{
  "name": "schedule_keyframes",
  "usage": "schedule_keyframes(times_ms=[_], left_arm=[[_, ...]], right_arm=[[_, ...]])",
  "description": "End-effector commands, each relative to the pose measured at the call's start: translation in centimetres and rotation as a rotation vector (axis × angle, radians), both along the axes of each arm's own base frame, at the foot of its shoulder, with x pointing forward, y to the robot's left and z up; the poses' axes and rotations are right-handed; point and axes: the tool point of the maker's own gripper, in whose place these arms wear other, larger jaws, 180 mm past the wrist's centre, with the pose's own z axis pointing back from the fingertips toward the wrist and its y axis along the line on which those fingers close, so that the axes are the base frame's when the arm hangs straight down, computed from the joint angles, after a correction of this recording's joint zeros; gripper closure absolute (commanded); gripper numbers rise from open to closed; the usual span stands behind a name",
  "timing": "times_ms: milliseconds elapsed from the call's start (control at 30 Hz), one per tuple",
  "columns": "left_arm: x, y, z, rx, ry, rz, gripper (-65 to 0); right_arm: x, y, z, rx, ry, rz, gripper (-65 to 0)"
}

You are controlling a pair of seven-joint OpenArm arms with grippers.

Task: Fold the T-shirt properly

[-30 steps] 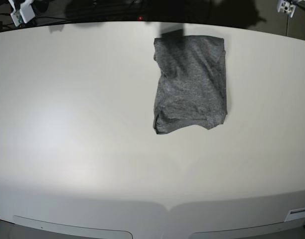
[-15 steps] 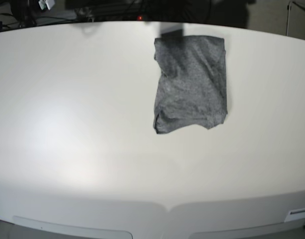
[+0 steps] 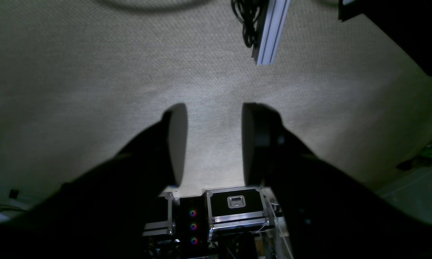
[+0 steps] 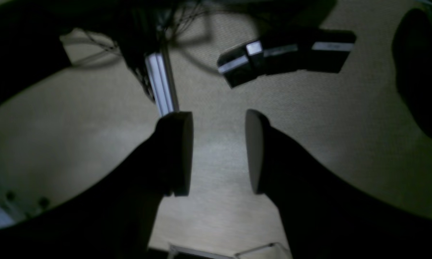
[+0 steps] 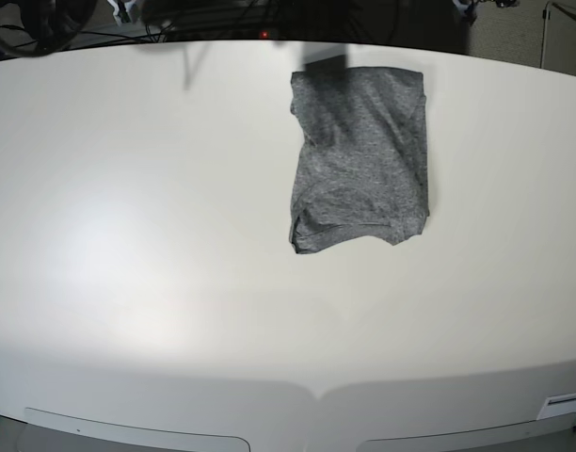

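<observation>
White table (image 5: 128, 235): folded T-shirt (image 5: 361, 155) near far edge.

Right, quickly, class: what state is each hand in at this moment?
Left hand: open, holding nothing.
Right hand: open, holding nothing.

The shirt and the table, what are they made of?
The shirt looks like soft knit cloth: speckled dark grey, matte, with wrinkles and a wavy near edge. The table seems to be a hard, smooth board, maybe coated wood or plastic: plain cream-white with a soft sheen where the light falls. Its exact material cannot be told.
</observation>
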Motion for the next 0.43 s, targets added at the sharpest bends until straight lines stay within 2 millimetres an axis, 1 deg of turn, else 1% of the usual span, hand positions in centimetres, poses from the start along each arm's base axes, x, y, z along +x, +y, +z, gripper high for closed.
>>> schedule_keyframes(times_ms=[0, 100, 267, 400], left_arm=[[-0.2, 0.7, 0.1, 0.011, 0.005, -0.007, -24.5], [-0.6, -0.1, 0.1, -0.002, 0.016, -0.006, -24.5], [-1.2, -2.4, -0.3, -0.031, 0.028, -0.060, -24.5], [-1.1, -4.6, -0.5, -0.061, 0.023, -0.075, -24.5]], right_arm=[[0.1, -0.4, 0.2, -0.001, -0.008, 0.019, -24.4], [0.6, 0.5, 0.1, 0.019, -0.013, 0.069, -24.4], [1.7, 2.0, 0.1, 0.053, -0.035, 0.128, -24.4], [2.0, 3.0, 0.2, 0.095, -0.026, 0.093, -24.4]])
